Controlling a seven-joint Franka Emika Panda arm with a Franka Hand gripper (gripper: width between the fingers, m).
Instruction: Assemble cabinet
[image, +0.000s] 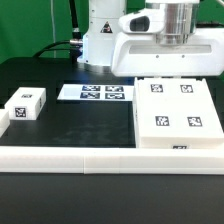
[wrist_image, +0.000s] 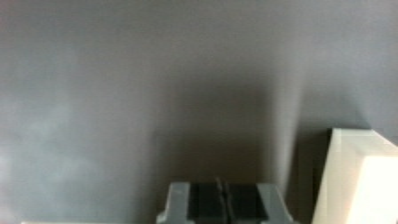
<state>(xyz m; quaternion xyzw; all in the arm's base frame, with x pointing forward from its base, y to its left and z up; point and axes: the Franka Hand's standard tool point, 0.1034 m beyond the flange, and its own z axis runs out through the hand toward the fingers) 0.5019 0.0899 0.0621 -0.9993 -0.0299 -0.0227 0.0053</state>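
Observation:
The cabinet (image: 176, 112) is a large white boxy body with several square tags on its top face, lying flat on the black table at the exterior view's right. The arm's white hand (image: 165, 52) hangs just behind the cabinet's far edge, and its fingertips are hidden there. In the wrist view my gripper (wrist_image: 222, 198) is shut, with its dark pads together and nothing between them, above the dark table. A white edge of the cabinet (wrist_image: 361, 175) stands close beside the fingers, not touching them.
A small white tagged block (image: 25, 103) lies at the exterior view's left. The marker board (image: 95, 92) lies flat in the middle, in front of the robot base (image: 100, 35). A low white wall (image: 90, 157) runs along the table's front edge.

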